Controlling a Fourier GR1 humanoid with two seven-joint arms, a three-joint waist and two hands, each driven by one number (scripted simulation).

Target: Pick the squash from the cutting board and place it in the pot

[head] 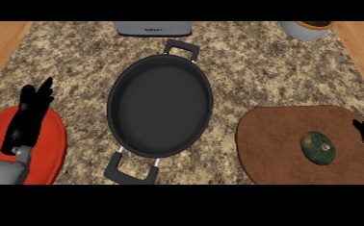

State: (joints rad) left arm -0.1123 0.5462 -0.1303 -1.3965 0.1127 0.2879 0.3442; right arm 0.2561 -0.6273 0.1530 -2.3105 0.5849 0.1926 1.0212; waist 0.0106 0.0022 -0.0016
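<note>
squash [318, 147] on cutting board [277, 138], pot [159, 109] beside, left hand [28, 117] open

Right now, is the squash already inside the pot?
No. The squash lies on the cutting board at the right, and the pot holds nothing.

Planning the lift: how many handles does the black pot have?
2. One black loop handle at the far rim of the black oval pot, one at the near rim. None seem hidden.
</note>
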